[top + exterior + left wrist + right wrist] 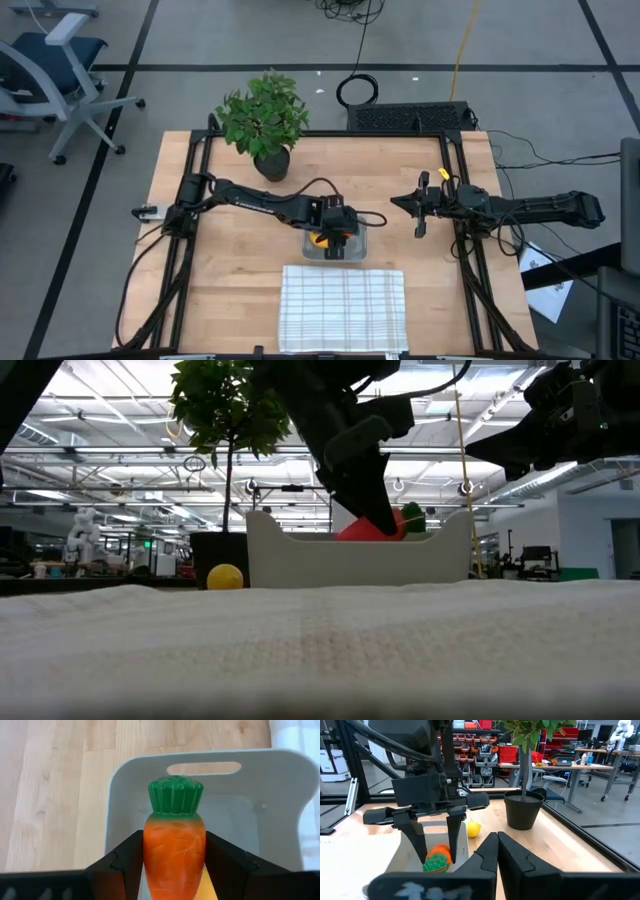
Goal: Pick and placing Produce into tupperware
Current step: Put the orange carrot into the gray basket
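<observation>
the left gripper (174,870) has its jaws pinching the carrot (174,840) by the sides, long axis pointing ahead with the green top leading, directly over the open tupperware (125,785). the drop looks straight down. the right gripper (420,205), jaws pressed together, waits well apart; the lemon (225,576) lies on the worktop (230,270) beside the tupperware.

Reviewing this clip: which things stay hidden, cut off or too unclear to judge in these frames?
- Banana: only a yellow sliver shows in the left wrist view, under the carrot and the left gripper; whether it is the banana is uncertain.
- Tupperware contents: high view, covered by the left gripper.
- Carrot tip: left wrist view, cut off by the picture's edge.
- Lemon: high view, not discernible.
- Right gripper: idle, shut, away from the container.
</observation>
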Robot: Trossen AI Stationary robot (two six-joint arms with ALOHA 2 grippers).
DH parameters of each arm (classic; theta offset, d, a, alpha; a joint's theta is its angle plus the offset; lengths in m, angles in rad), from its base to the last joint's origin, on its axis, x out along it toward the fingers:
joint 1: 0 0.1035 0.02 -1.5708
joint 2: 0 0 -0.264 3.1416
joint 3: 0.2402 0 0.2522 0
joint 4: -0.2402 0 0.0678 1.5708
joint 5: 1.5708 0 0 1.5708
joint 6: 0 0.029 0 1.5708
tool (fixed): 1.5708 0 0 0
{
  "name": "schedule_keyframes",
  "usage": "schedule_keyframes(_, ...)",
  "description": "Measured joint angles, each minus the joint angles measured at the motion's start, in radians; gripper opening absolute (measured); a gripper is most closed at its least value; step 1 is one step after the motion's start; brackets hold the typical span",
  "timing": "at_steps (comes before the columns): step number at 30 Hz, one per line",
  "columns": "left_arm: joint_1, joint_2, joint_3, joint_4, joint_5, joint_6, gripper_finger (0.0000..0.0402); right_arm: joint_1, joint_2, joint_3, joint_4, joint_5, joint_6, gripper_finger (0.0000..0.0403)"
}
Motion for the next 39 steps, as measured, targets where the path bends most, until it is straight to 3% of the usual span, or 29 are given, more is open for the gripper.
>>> schedule_keyframes(22, -0.005, 0.071, 0.0, 0.03, -0.011, 0.131, 0.0182, 0.0, 0.005, 0.0, -0.004, 0.0, -0.004, 0.0)
schedule_keyframes(39, -0.006, 0.103, 0.0, 0.039, -0.008, 0.136, 0.0182, 0.0, 0.005, 0.0, -0.004, 0.0, -0.007, 0.0)
